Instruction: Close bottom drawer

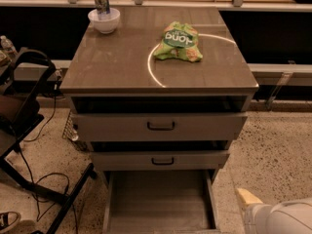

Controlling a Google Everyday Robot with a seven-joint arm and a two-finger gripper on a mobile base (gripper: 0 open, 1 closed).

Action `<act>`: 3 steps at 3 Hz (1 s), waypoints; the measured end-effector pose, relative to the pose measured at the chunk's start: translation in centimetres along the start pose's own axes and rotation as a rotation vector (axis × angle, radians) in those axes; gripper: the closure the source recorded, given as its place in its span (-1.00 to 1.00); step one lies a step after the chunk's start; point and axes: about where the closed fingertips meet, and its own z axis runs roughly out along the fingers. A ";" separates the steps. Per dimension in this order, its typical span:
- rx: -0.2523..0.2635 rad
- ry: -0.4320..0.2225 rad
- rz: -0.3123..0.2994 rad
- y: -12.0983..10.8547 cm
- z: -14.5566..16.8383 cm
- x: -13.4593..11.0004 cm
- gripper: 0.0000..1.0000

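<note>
The bottom drawer (158, 199) is pulled far out of the grey-brown cabinet, showing its plain grey interior; its front runs past the bottom edge of the view. Above it, the middle drawer (161, 160) and the top drawer (161, 126) stand slightly out, each with a dark bar handle. My gripper (247, 200) shows at the bottom right as a pale tip on the white arm (282, 218). It is to the right of the bottom drawer's right side wall, apart from it, and holds nothing that I can see.
On the cabinet top lie a green snack bag (178, 42) and a white bowl (104, 19) with a can in it. A black chair frame and cables (29, 145) stand on the floor at the left. Speckled floor (273, 150) is at the right.
</note>
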 end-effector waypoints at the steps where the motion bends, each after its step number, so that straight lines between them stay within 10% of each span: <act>1: -0.056 -0.005 -0.058 3.1 7.8 3.6 -1.00; 3: -0.114 0.011 -0.212 5.6 15.4 8.5 -1.00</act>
